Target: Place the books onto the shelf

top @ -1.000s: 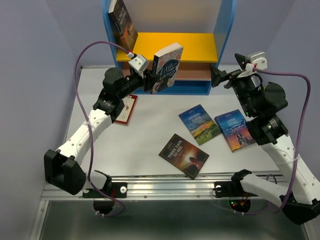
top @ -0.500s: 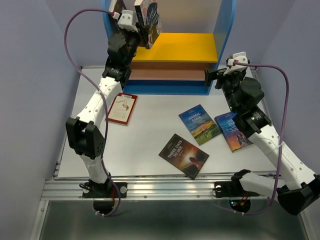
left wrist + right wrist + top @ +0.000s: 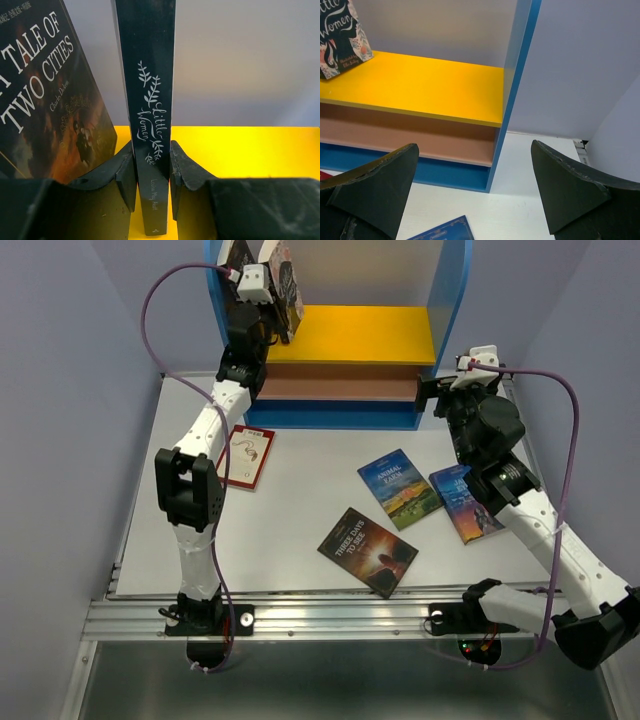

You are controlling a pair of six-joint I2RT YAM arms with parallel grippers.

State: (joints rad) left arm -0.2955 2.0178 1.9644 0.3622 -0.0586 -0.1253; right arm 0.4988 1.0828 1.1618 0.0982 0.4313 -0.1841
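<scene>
Yellow board (image 3: 350, 332) beneath Little Women paperback (image 3: 150, 75), left gripper (image 3: 151, 150) pinched it upright beside Tale of Two Cities (image 3: 45, 100), right gripper (image 3: 474, 145) stood spread.

My left fingers (image 3: 126, 175) are black, the book (image 3: 150, 100) at centre frame is dark with white leafy lettering, and the shelf board (image 3: 250, 150) behind is bright yellow.

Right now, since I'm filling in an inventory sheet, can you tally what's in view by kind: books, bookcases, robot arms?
Books: 6 (A Tale of Two Cities, Little Women, red-white book, Animal Farm, Jane Eyre, Three Days to See)
Bookcases: 1 (bookcase)
Robot arms: 2 (left arm, right arm)
Total: 9
</scene>
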